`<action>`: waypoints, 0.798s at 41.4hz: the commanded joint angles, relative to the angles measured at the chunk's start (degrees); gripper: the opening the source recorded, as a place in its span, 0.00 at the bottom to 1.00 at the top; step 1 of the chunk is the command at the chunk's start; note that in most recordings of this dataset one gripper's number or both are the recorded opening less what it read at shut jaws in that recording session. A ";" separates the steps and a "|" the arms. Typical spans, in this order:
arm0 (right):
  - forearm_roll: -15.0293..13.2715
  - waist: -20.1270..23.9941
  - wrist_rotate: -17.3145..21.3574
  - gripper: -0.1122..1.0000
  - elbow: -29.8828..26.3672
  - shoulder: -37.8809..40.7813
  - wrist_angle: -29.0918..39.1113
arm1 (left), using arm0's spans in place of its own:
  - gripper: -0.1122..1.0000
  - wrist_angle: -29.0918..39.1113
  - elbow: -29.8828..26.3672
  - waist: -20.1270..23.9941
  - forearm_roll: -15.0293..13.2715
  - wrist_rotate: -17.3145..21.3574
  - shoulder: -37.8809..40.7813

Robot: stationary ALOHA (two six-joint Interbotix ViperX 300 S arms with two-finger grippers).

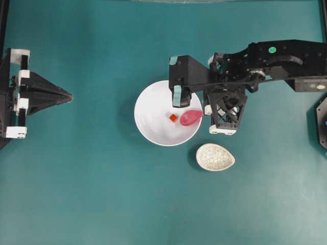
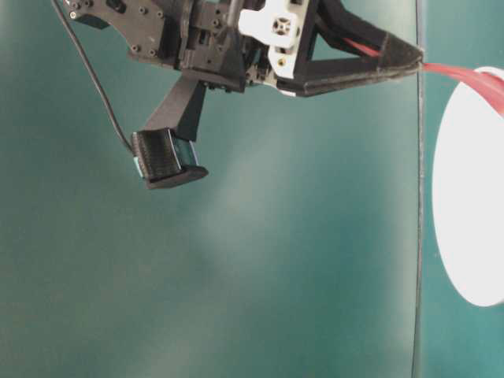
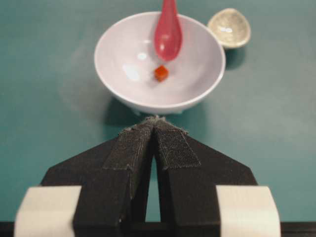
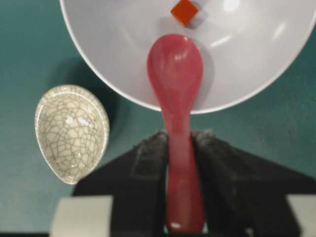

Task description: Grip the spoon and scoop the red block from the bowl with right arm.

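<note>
Between the right gripper's (image 4: pixel 180 148) fingers sits the spoon's (image 4: pixel 176 74) handle, clamped — scoop reaching ahead into the bowl (image 4: pixel 256 64), the red block (image 4: pixel 184 11) just beyond its tip.

We see two matte-black arms. The right arm (image 1: pixel 265 64) carries a round green sticker at 12 o'clock on its upper link, teal tape on a boxy camera housing (image 1: pixel 180 71) and white brackets beside a lattice-framed wrist. A thin black cable trails from it. The left gripper (image 3: pixel 155 143) shows fuzzy dark pads, white-taped knuckles and triangular fingers.
</note>
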 commanded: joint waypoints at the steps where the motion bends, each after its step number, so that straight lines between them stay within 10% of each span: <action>1: 0.18 0.09 0.00 0.32 -2.11 -0.09 -0.09 | 0.10 -0.26 -0.79 0.18 0.09 0.09 0.35; 33: -0.26 0.18 0.09 0.32 -10.81 8.09 -6.33 | 0.10 -0.26 -0.79 0.18 0.18 0.09 0.09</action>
